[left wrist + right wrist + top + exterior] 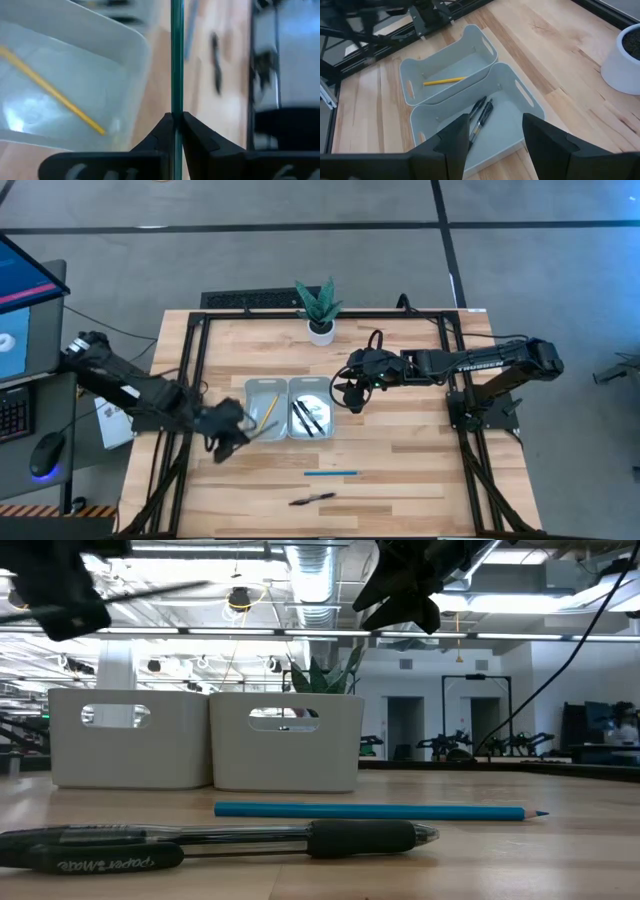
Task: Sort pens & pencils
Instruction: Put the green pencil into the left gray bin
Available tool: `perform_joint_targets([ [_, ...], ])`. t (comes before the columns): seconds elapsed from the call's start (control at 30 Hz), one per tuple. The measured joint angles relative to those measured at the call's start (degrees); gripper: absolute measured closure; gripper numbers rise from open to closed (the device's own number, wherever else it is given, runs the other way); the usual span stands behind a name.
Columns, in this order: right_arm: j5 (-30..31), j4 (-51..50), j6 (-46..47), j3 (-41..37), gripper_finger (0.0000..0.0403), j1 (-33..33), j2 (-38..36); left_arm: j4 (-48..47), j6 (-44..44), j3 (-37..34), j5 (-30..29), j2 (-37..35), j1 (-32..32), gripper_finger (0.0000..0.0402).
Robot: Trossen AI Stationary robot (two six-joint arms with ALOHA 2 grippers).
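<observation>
Blurred workshop behind; left fingers point(176, 125) pinching dark pencil point(176, 60), right fingers point(457, 137) wide.

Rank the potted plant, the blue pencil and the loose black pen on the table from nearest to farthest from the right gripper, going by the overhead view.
From the right gripper:
1. Potted plant, toward the table's far edge.
2. Blue pencil, on the bare wood past the trays.
3. Loose black pen, nearest the table's front edge.

"PAPER MATE" is printed, upside down, on the black pen point(215, 840) at lower left of the low view, and "TROSSEN" on the right arm point(480, 363) in the high view.
</observation>
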Motion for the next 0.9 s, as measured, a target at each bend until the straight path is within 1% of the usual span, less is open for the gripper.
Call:
perform_joint_targets([
  [0.27,0.00,0.01,-0.07,0.00,0.0198,-0.02,0.00,-0.28,-6.02,0.00,-0.42,-0.10,9.80,0.0388],
  [0.37,0.00,0.01,-0.01,0.00,0.0198,-0.02,0.00,-0.68,-6.04,0.00,-0.43,-0.10,13.19,0.0388],
  [0.5,0.00,0.16,2.63,0.00,0.0198,-0.02,0.00,-1.89,-8.81,0.00,-0.40,-0.10,16.81,0.0388],
  [0.67,0.00,0.17,3.20,0.00,0.0198,-0.02,0.00,-4.47,-15.89,0.02,-0.04,1.45,17.91,0.0388],
  [0.9,-0.01,0.03,3.04,0.00,0.0198,-0.83,0.00,-3.23,-18.27,0.02,-0.07,8.58,17.91,0.0388],
])
